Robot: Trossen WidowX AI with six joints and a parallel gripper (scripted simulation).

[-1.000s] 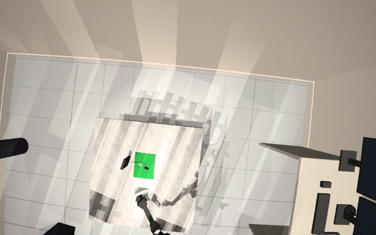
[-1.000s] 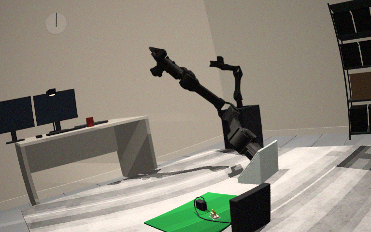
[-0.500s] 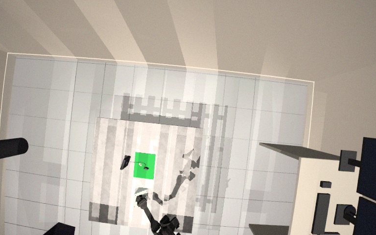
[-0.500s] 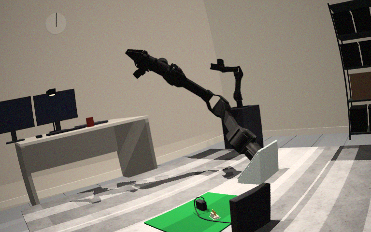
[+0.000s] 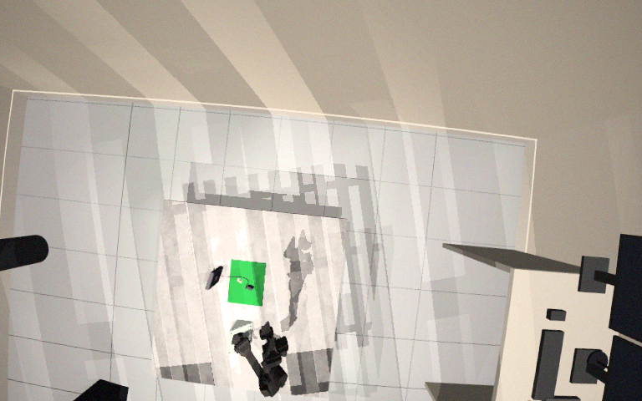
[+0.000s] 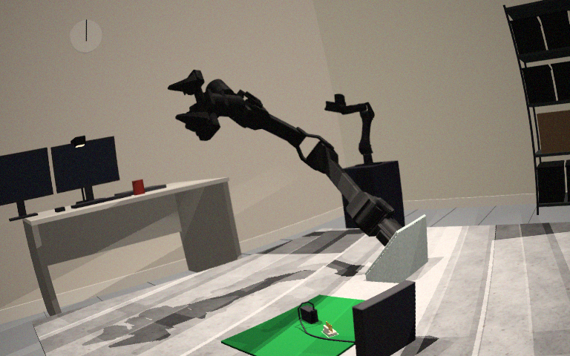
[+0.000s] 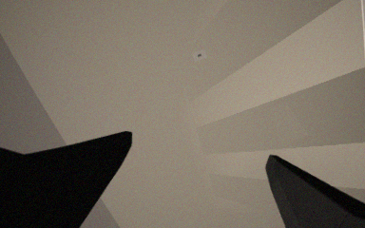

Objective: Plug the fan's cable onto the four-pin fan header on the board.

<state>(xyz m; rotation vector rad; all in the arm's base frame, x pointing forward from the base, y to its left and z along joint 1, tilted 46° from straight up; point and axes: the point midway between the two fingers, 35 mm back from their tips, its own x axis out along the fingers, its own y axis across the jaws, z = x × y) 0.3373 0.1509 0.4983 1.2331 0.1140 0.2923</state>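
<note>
Below my wide-apart, empty gripper [image 5: 266,330] [image 6: 179,101] [image 7: 198,149] lies the green board [image 5: 237,295] [image 6: 279,335] — on it, the black plug [image 5: 249,286] [image 6: 309,314], beside the header [image 5: 239,281] [image 6: 329,333]. Probably light, its springy cable [image 5: 237,276] [image 6: 323,339] may tug; I'd grasp the housing's sides, sparing the fragile pins.

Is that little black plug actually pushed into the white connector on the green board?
Out. The black plug sits on the green board beside the white header, whose pins stand bare.
</note>
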